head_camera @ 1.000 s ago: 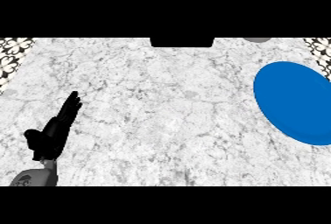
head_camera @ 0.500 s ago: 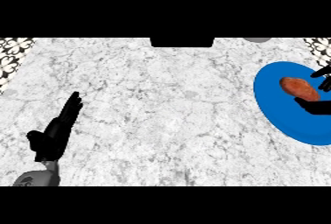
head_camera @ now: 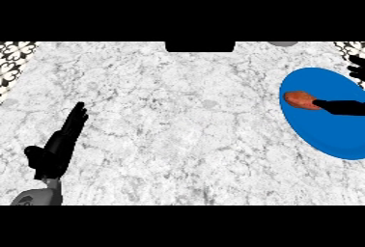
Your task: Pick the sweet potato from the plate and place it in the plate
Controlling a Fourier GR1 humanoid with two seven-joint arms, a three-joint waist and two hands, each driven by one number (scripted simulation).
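A blue plate [head_camera: 324,135] lies at the counter's right edge. On its upper left part rests the orange-brown sweet potato [head_camera: 299,100]. My right hand [head_camera: 342,107] comes in from the right edge. One black digit reaches over the plate and touches the potato's right end. Its other fingers [head_camera: 355,67] show at the upper right edge, spread well away from the potato. Most of that hand is cut off by the edge. My left hand [head_camera: 57,149] rests at the lower left, open, with straight fingers pointing up and nothing in it.
The white marble counter [head_camera: 185,125] runs across the whole view. A dark rectangular opening [head_camera: 200,46] sits at the middle of the far edge, and a small grey object [head_camera: 284,43] lies right of it. Patterned wall strips show at both upper corners.
The plate was bare, then my right hand came in from the right with the sweet potato. The potato now lies further left, and the fingers have spread away from it. My left hand has not moved.
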